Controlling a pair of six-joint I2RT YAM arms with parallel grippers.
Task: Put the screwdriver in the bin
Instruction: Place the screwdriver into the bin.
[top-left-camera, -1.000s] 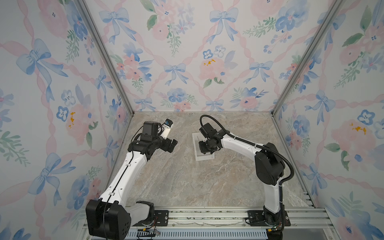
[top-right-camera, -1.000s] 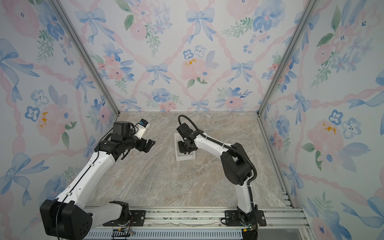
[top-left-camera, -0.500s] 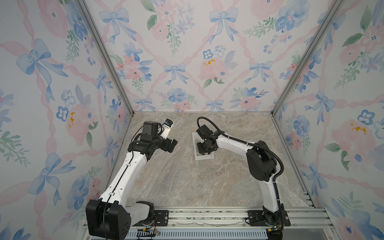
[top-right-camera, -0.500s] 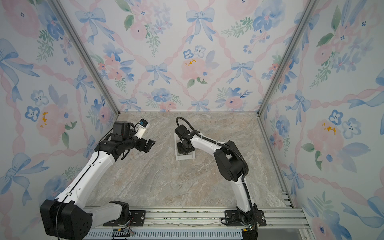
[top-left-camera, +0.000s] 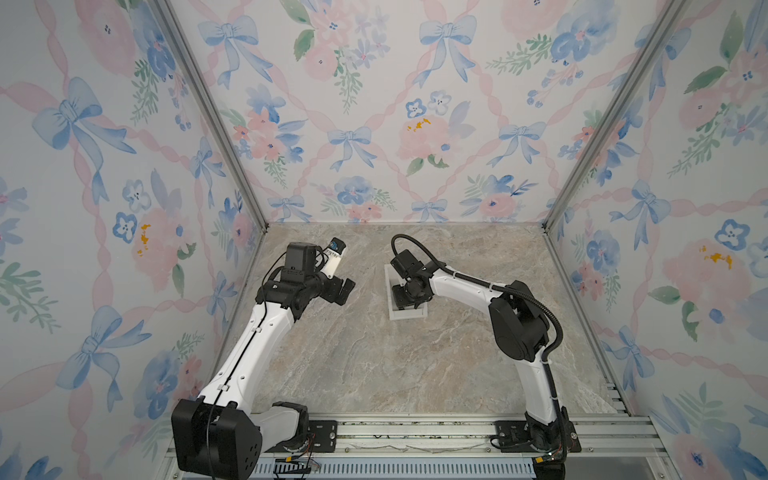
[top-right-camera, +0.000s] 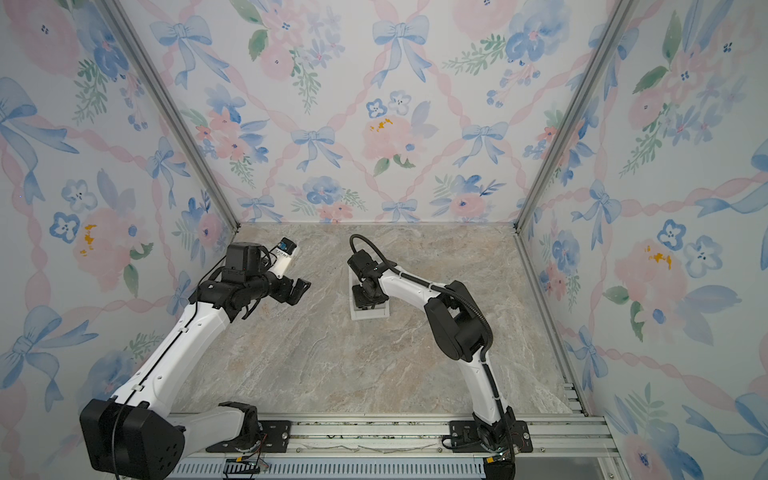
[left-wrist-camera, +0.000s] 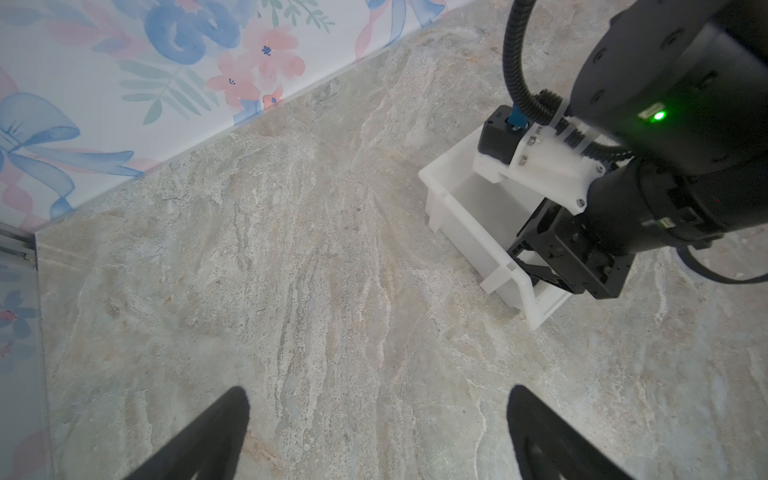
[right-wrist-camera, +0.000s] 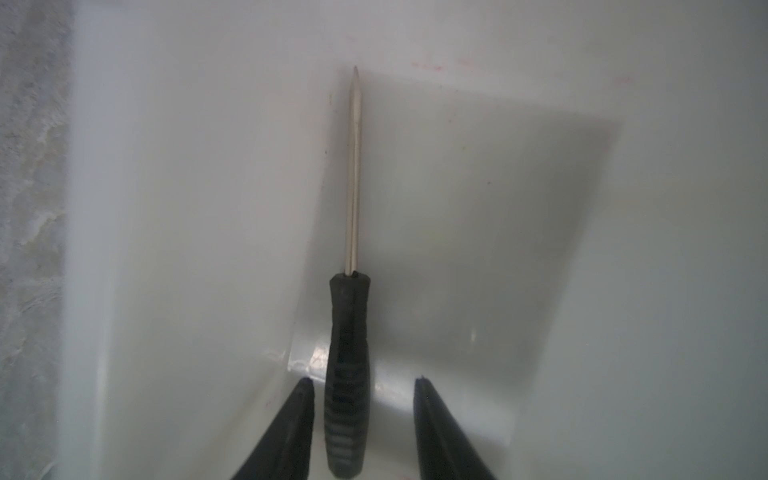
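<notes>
Left arm (top-left-camera: 257, 345): rises from its 7 o'clock base, leaning toward 1 o'clock.
Left gripper (top-left-camera: 347, 291): aimed toward 3 o'clock, jaws wide apart.
Right arm (top-left-camera: 461, 286): elbow bent, forearm reaching toward 10 o'clock.
Right gripper (right-wrist-camera: 361, 380): pointing down, jaws slightly parted.

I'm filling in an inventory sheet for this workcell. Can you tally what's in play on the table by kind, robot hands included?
bin: 1
screwdriver: 1, lying inside the bin
robot hands: 2, the left hand and the right hand
Total: 4
</notes>
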